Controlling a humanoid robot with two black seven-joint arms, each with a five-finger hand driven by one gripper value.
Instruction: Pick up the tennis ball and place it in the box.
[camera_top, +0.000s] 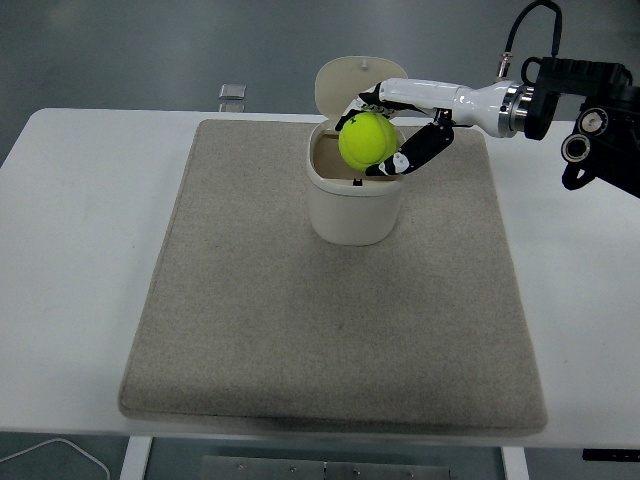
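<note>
Right robot hand comes in from the right of the box, fingers curled round the tennis ball, thumb side below, other fingers over the top and back. Ball sits above the box's open mouth, toward its right rear rim, not yet inside as far as I can see. Box is a cream round tub, lid flipped up behind the opening, standing upright on the far middle of a grey mat that covers most of the white worktop. Left arm not seen. Small flat thing lies beyond the worktop's far edge, left and behind the box, well apart, can't tell what it is. Step in hand, I judge: the drop-off, nearly done. To do it well: bring the ball a bit further left of the box's right rim so it centres over the opening, lower slightly, then spread the fingers evenly so the ball falls straight and doesn't clip the rim and bounce out. Keep the lower fingers clear of the front right wall, since a nudge could tip or slide the light tub. Watch the raised lid behind, as knocking it may close it.
</note>
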